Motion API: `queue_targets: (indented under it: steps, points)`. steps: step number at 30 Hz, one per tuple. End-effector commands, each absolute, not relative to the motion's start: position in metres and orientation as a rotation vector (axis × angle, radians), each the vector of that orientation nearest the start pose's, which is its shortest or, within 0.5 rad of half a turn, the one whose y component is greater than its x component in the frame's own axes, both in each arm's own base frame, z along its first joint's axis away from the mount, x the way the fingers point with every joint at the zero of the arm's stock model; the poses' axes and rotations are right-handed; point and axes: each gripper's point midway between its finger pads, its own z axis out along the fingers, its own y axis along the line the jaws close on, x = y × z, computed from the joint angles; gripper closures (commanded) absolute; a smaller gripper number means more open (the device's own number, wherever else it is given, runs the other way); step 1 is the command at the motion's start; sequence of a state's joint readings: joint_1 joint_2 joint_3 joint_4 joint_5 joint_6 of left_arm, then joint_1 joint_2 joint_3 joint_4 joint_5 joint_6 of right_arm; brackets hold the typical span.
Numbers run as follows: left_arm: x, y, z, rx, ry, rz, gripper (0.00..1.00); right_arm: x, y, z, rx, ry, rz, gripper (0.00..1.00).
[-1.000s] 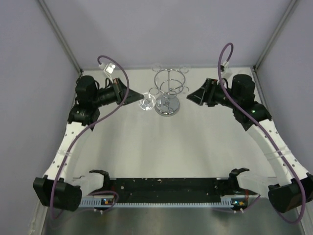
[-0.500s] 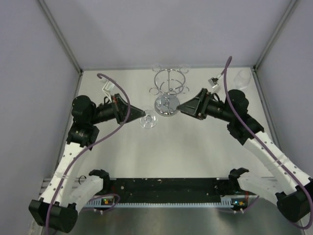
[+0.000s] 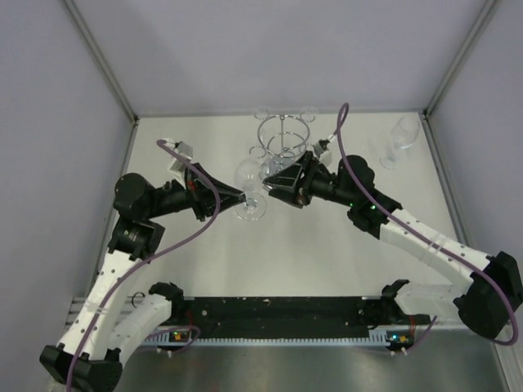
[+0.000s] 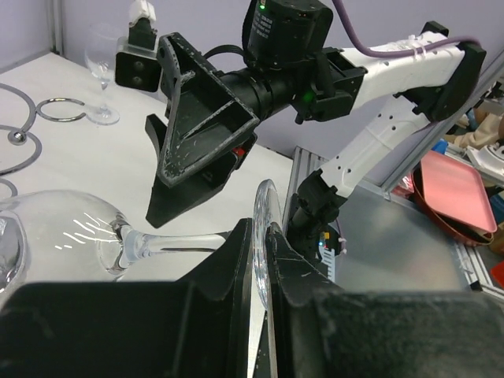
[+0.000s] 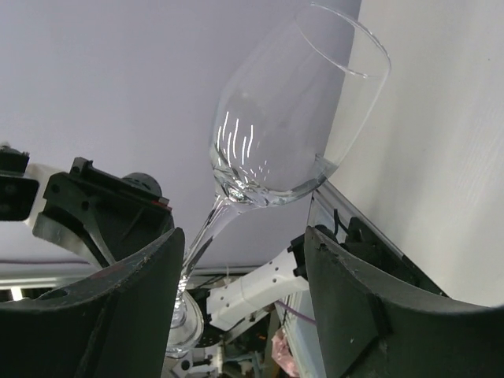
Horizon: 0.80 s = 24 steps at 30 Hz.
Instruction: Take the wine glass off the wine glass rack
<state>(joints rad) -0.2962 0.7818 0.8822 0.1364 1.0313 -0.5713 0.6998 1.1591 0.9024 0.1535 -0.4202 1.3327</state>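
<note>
Top external: wine glass (image 3: 246,175) off the rack (image 3: 283,137), pinched by its foot in my left gripper (image 3: 239,197).
My right gripper (image 3: 274,181) stands spread beside the bowl; closing on it could crack it, or knock it from that thin-edged grip.

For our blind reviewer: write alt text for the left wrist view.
The left gripper pinches the foot of a wine glass held sideways, bowl to the left. The open right gripper faces it; another glass stands behind.
</note>
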Motion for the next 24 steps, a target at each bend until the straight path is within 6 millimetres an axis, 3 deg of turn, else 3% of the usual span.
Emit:
queue_targets:
  steps: [1, 15, 21, 24]
  points:
    - [0.161, -0.220, 0.397, 0.839, 1.270, -1.251, 1.00, 0.218, 0.344, 0.357, 0.233, 1.923, 1.883, 0.37]
    - [0.164, -0.223, 0.388, 0.867, 1.255, -1.223, 1.00, 0.194, 0.385, 0.364, 0.155, 1.938, 2.064, 0.39]
    - [0.159, -0.222, 0.389, 0.881, 1.231, -1.208, 1.00, 0.188, 0.395, 0.365, 0.134, 1.937, 2.117, 0.49]
    - [0.159, -0.221, 0.388, 0.886, 1.230, -1.204, 1.00, 0.187, 0.394, 0.368, 0.124, 1.930, 2.120, 0.62]
